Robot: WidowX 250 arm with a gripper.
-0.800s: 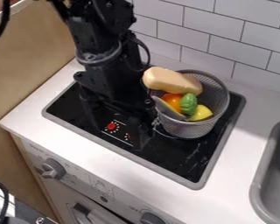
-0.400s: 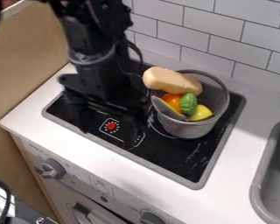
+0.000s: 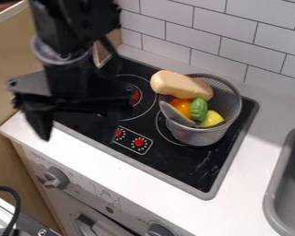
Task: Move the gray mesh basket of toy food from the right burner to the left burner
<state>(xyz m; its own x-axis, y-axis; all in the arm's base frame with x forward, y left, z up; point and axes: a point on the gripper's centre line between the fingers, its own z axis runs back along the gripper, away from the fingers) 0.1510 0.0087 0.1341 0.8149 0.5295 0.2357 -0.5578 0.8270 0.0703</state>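
Observation:
The black gripper (image 3: pixel 76 131) hangs open over the left side of the stove, its two fingers wide apart and nothing between them. To its right, a mesh basket (image 3: pixel 232 108) stands on the black cooktop (image 3: pixel 199 161). A beige, pear-shaped toy (image 3: pixel 179 85) lies across the basket's back left rim. Inside the basket are an orange toy (image 3: pixel 182 106), a green ridged one (image 3: pixel 198 109), a yellow one (image 3: pixel 212 119) and a grey piece (image 3: pixel 176 114) leaning at the left wall.
A grey sink (image 3: pixel 288 184) is set into the white counter (image 3: pixel 251 203) at the right. White wall tiles (image 3: pixel 248 32) run behind the stove. Grey knobs (image 3: pixel 55 177) line the stove's front. A tan wall (image 3: pixel 26 60) stands at the left.
The arm and gripper have moved left, away from the basket, uncovering red burner and control markings on the cooktop. The basket and its toys have stayed still.

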